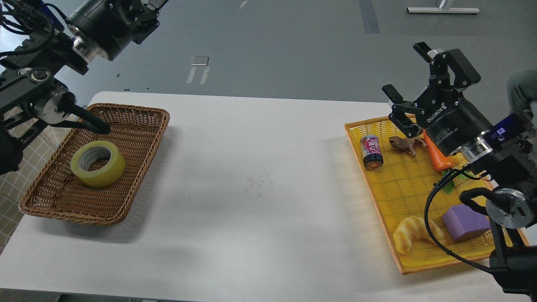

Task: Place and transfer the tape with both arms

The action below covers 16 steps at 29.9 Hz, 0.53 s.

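Observation:
The yellow tape roll (97, 163) lies flat in the brown wicker basket (138, 112) at the table's left, with nothing touching it. My left arm is raised high above the basket's far left. Its gripper (149, 5) is at the top edge, and its fingers are cut off by the frame. My right gripper (405, 69) is open and empty. It hangs in the air above the far end of the yellow tray (379, 209) on the right, far from the tape.
The tray holds a small can (372, 152), a brown toy animal (402, 144), a carrot (436, 156), a purple block (465, 217) and a toy croissant (415, 240). White tabletop (260, 180) lies between the basket and the tray. A checked cloth (16, 184) is at the left edge.

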Motion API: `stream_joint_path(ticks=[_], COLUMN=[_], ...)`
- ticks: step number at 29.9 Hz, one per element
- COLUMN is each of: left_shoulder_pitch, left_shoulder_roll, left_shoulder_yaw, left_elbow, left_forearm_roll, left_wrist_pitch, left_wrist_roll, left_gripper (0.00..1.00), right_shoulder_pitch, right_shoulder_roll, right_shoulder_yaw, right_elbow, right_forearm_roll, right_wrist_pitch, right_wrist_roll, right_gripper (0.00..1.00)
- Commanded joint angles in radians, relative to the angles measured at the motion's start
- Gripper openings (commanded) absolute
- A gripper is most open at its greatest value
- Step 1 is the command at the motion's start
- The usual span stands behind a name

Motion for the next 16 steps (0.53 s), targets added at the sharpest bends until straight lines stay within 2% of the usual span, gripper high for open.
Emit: stream_joint_path(ticks=[1, 4, 7, 10, 16], left_shoulder_pitch=[0.05, 0.122, 0.281, 0.374, 0.428], left_shoulder_roll=[-0.054, -0.096, -0.159, -0.208, -0.301], left_shoulder_yaw=[-0.118, -0.21, -0.355, -0.452, -0.537], left_elbow=[-0.01, -0.04, -0.126, -0.163, -0.197], left_forearm_roll=[-0.081, -0.085, -0.065, -0.055, -0.054], left_wrist_pitch=[-0.102, -0.167, -0.144, -0.152, -0.213], left_wrist_roll=[0.036, 0.034, 0.037, 0.042, 0.065], left_gripper=[0.98, 0.98, 0.98, 0.98, 0.98], right_shoulder_pitch=[0.023, 0.05, 0.091, 0.104, 0.121], right_shoulder_roll=[-0.004, -0.004, 0.007, 0.013, 0.142], right_shoulder_yaw=[0.002, 0.005, 0.01, 0.022, 0.069], right_elbow=[-0.009, -0.02, -0.018, -0.015, -0.02], right_forearm_roll=[-0.006, -0.004, -0.001, 0.002, 0.008], right_wrist_pitch=[-0.008, -0.009, -0.009, -0.009, -0.008], right_wrist_roll=[0.003, 0.005, 0.011, 0.014, 0.015], right_gripper=[1.0, 1.0, 1.0, 1.0, 1.0])
